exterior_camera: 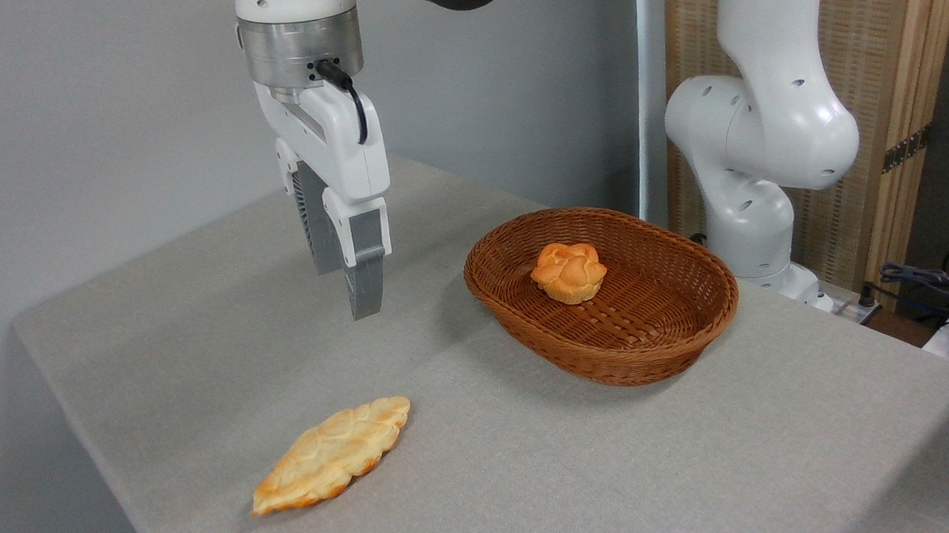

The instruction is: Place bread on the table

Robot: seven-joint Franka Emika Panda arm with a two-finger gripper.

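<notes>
The bread, a long flat pale-golden loaf with browner tips, lies flat on the grey-beige table near the front left edge. My gripper hangs in the air above the table, up and behind the loaf, well clear of it. Its two grey fingers point straight down, stand apart and hold nothing.
A brown oval wicker basket sits to the right of the gripper, with a small round orange knotted bun inside. The arm's white base rises behind the basket. Cables lie off the table's right end.
</notes>
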